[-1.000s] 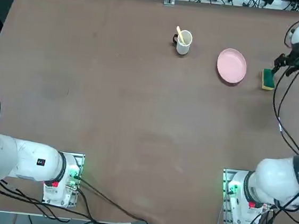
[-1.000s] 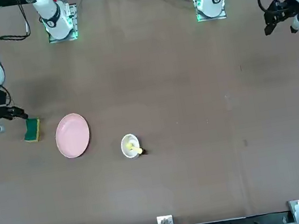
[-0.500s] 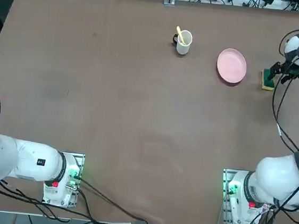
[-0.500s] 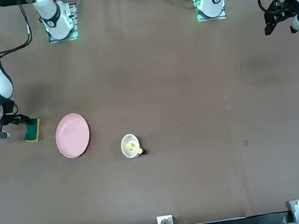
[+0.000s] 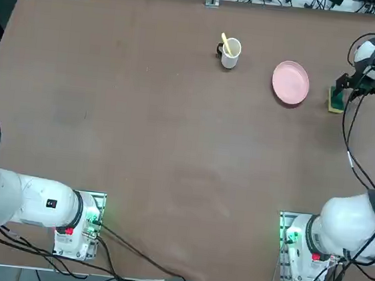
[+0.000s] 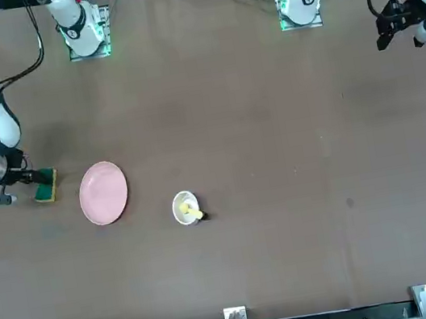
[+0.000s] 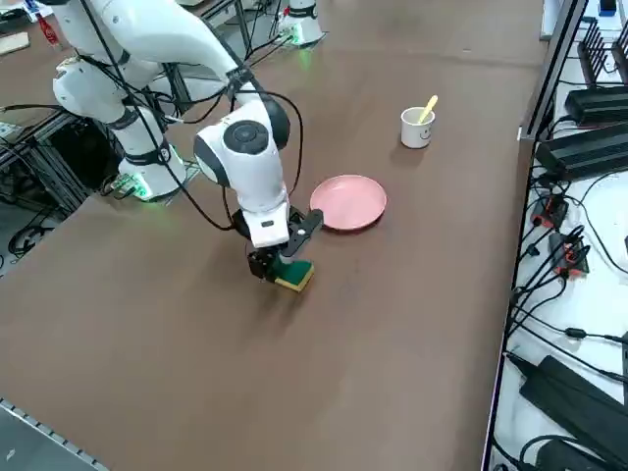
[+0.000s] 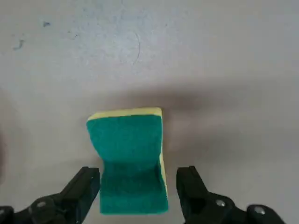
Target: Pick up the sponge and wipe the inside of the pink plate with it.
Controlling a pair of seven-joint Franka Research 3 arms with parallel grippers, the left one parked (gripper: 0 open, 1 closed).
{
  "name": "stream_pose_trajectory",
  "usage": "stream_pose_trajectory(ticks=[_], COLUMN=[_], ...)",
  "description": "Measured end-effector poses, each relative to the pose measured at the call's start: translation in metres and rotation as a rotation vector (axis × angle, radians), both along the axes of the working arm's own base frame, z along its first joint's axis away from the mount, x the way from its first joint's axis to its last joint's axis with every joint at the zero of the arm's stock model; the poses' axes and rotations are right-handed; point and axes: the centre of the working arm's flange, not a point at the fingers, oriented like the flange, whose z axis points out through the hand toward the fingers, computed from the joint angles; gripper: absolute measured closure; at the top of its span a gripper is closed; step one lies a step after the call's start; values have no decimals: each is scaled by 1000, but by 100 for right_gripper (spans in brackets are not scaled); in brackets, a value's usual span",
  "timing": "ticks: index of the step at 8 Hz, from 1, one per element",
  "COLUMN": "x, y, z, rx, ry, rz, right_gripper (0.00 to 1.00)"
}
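Observation:
The sponge, green on top with a yellow base, lies flat on the brown table at the far right. My right gripper is low over it, open, with one finger on each side of the sponge's near end; small gaps show between fingers and sponge. The pink plate sits on the table just left of the sponge, with nothing in it.
A white mug holding a yellow utensil stands left of the plate. The table runs on well past my gripper. Cables and equipment lie beyond the far edge.
My right gripper has come down and moved in over the sponge, so its fingers now straddle it. Sponge, plate and mug have not moved.

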Motion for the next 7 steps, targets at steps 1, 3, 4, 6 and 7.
stream_pose_trajectory(ticks=[1,3,4,6,7], x=[2,6,8,13,15], y=[-1,-1,0,6,10], z=[-5,-8,-7,-9,-10], rx=[1,-1,-2,-2,-2], ry=[5,4,0,-3,-3], rz=[0,2,6,18,26], right_gripper=[0,2,4,8,8])
